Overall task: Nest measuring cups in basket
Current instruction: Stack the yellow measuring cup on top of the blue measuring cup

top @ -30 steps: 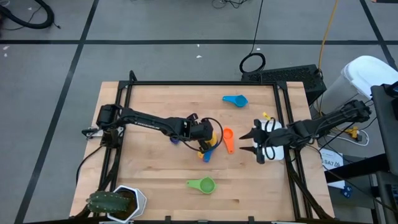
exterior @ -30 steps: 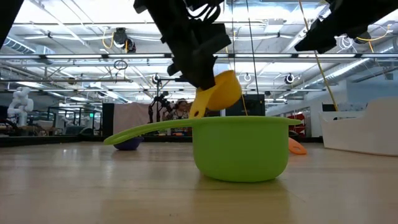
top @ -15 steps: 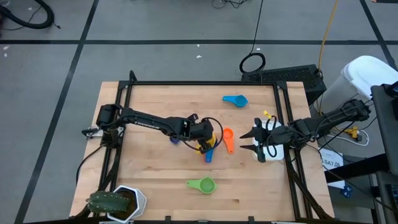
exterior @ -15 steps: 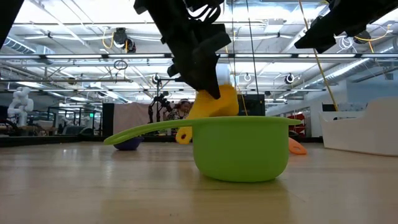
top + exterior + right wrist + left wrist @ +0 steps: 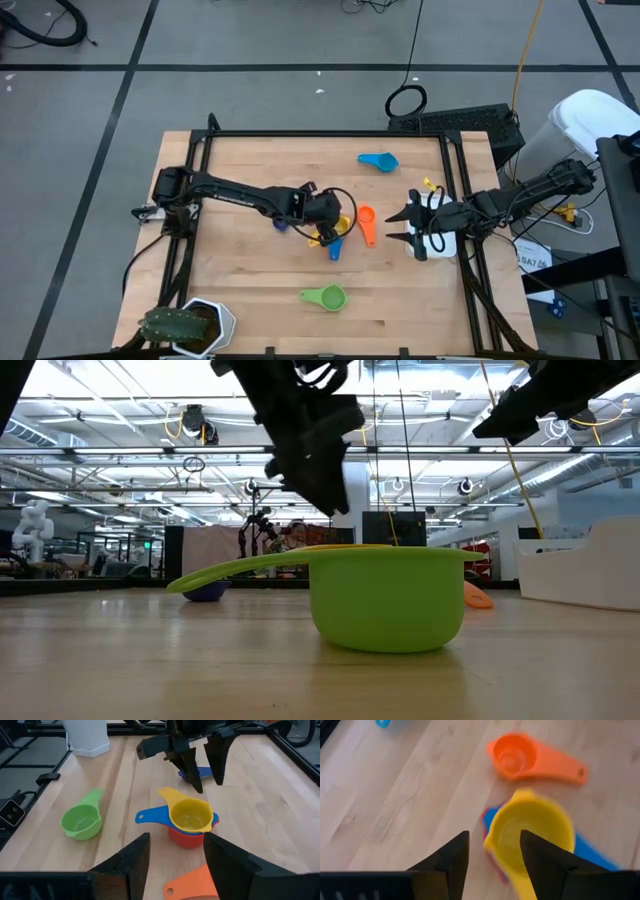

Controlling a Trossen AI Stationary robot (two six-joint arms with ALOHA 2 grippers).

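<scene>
The yellow measuring cup sits upright inside a blue cup, which sits in a red cup, mid-table. My left gripper hangs open just above this stack, touching nothing. An orange cup lies beside the stack. A green cup lies nearer the front edge and a light blue cup lies far back. A dark blue cup lies partly under the left arm. My right gripper waits open near the table's right edge, over the white basket.
A white hexagonal pot with a green plant stands at the front left corner. A black frame rims the table. In the low view the green cup blocks most of the stack. Bare wood lies left of the stack.
My left gripper has opened and let go of the yellow cup. The cup, held tilted above the stack a second ago, has dropped and now sits upright in the blue cup.
</scene>
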